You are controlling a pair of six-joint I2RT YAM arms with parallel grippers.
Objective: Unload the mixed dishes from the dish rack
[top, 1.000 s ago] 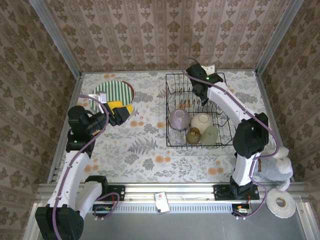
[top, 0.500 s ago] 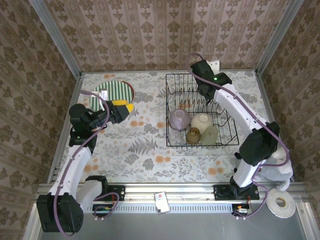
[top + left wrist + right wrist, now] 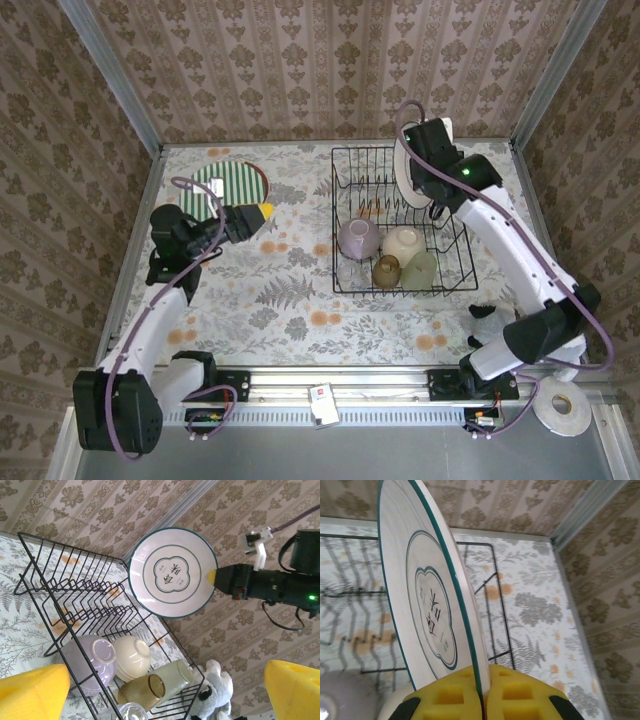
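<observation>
The plate [image 3: 173,572] is held upright above the rack [image 3: 333,220], its rim clamped in the right hand [image 3: 482,690]. With so thin a grip it could be twisted loose or knocked against the rack.

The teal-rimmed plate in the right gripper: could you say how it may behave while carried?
The plate looks rigid and glazed, so it is probably stiff but breakable if dropped. The right gripper pinches only its rim, so it might swivel or slip.
</observation>
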